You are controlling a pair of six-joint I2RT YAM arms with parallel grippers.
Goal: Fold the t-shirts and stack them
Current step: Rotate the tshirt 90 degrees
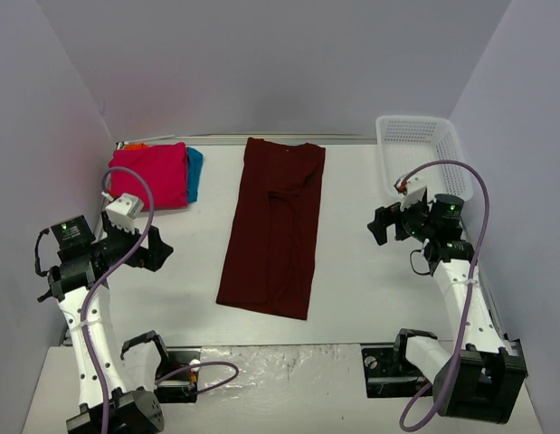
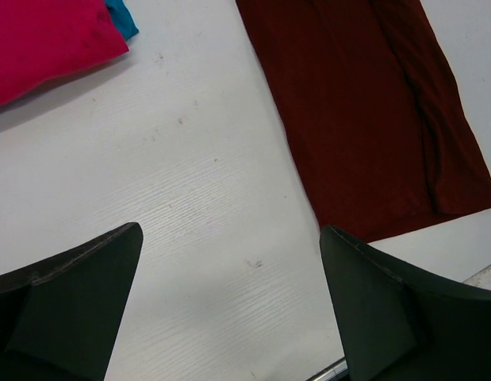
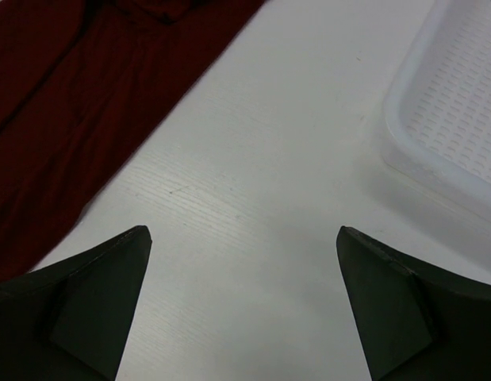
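At the counter's (image 1: 361, 280) far-left corner, the pink t-shirt (image 1: 150, 174) is stacked on a teal t-shirt (image 1: 195, 170), seemingly finished. The left fingers (image 1: 160, 251) are held spread and empty. The maroon t-shirt (image 1: 273, 226) is laid centrally, narrowed for folding. The right fingers (image 1: 380, 225) are spread near the basket (image 1: 417, 149).

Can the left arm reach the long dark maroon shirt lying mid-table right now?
Probably yes. The left gripper hangs open beside the long dark maroon cloth shirt, with only bare white table between them and nothing held.
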